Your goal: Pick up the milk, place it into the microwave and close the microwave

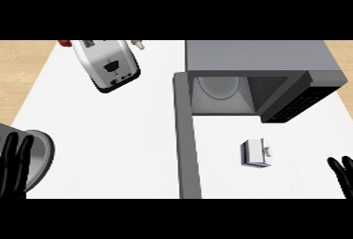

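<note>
A small white and blue milk carton (pixel 257 152) stands on the white counter in front of the microwave (pixel 258 79). The microwave's grey door (pixel 187 140) hangs wide open toward me, and a round glass plate (pixel 218 87) shows inside the cavity. My right hand (pixel 342 176) is open at the lower right edge, fingers up, well to the right of the carton. My left hand (pixel 15 164) is open at the lower left edge, fingers up, beside a metal pot.
A white and black toaster (pixel 108 64) lies tilted at the back left. A grey metal pot (pixel 38 156) sits at the left edge by my left hand. The open door divides the counter (pixel 117 140) between carton and left side.
</note>
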